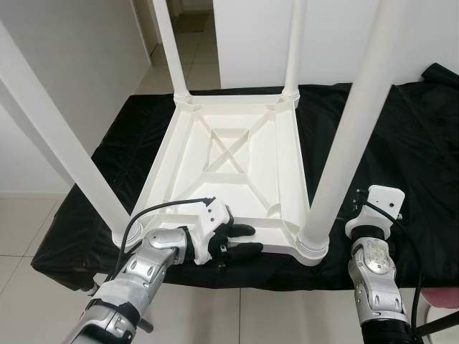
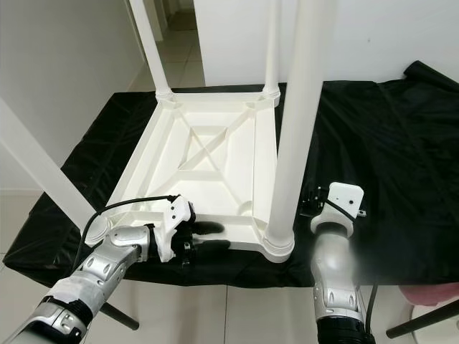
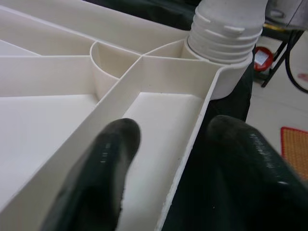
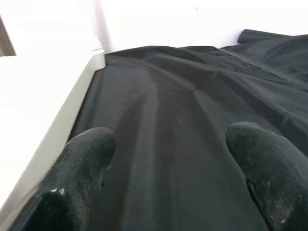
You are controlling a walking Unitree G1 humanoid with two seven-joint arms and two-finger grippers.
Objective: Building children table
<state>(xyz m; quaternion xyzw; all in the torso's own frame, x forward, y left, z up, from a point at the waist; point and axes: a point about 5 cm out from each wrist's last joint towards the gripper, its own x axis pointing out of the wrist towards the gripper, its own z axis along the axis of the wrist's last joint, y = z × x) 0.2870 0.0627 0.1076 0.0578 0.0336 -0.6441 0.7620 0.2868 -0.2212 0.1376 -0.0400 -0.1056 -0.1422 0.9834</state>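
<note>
Table: the white plastic children's table [image 1: 237,154] lies upside down on the black cloth [image 1: 401,143], ribbed underside up, directly ahead of the left gripper.
Legs: four white legs stand up from its corners; the near right leg [image 1: 344,143] rises between the two grippers, and its threaded base [image 3: 224,33] sits in the corner socket just past the left fingertips.
Near left leg: the near left leg [image 1: 57,136] slants up just outside the left arm.
Left gripper: the left gripper [image 1: 240,240] is at the table's near rim, its fingers narrowly apart and straddling the rim wall, one finger [image 3: 103,168] inside the frame channel, the other outside over the cloth; whether they press the wall cannot be told.
Right gripper: the right gripper [image 4: 168,159] sits beyond the near right leg, fingers spread wide and empty, just over the cloth, the table's side edge close to one finger.
Surroundings: white wall [image 1: 258,36] beyond the table, tiled floor [image 1: 21,222] below the left arm.
</note>
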